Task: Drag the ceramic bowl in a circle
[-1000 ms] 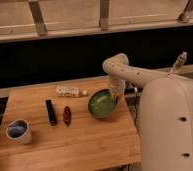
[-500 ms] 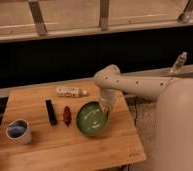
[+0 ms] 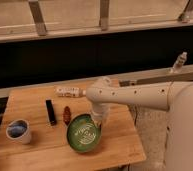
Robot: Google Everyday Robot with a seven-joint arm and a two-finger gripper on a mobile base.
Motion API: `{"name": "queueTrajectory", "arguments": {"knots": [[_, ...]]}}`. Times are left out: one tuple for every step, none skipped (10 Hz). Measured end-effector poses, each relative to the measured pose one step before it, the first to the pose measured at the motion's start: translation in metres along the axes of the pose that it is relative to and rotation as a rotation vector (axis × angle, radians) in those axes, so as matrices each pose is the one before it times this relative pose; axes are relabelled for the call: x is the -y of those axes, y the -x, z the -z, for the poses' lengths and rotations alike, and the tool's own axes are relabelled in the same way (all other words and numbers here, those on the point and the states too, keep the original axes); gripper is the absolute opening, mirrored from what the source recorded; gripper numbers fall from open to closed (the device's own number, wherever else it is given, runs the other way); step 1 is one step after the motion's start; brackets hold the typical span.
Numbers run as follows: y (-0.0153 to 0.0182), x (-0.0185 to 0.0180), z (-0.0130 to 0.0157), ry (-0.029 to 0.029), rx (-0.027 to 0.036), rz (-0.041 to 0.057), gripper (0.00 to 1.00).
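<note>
Green ceramic bowl (image 3: 83,134), end effector (image 3: 98,122) at rim

White arm (image 3: 140,94) extending from the body at right of frame toward centre, bent downward at a rounded elbow joint near mid-frame. Gripper (image 3: 98,120) pointing down, just below centre, at the lower end of the short vertical forearm segment.

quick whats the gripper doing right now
gripper: down at the ceramic bowl's right rim, on the wooden table.
</note>
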Motion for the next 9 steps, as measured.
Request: {"name": "queueTrajectory", "arguments": {"knots": [[0.00067, 0.00065, -0.0013, 0.00886, 0.00134, -0.00745, 0.43], [0.00483, 0.00272, -0.0001, 0.0119, 0.00481, -0.00613, 0.52], [0.01016, 0.0093, 0.00002, 0.01388, 0.00372, -0.00449, 0.64], [0.01282, 0.01167, 0.00118, 0.0158, 0.00242, -0.00477, 0.74], [0.01391, 0.01203, 0.00178, 0.01941, 0.00249, -0.0049, 0.79], [0.01357, 0.01155, 0.00222, 0.0228, 0.00298, -0.00492, 0.8], [0.00922, 0.00699, 0.00218, 0.0183, 0.00384, -0.0048, 0.8], [0.00466, 0.00419, 0.00102, 0.01047, 0.00191, -0.00543, 0.8], [0.0049, 0.00502, 0.00236, 0.0113, 0.00588, -0.01244, 0.8]]}}
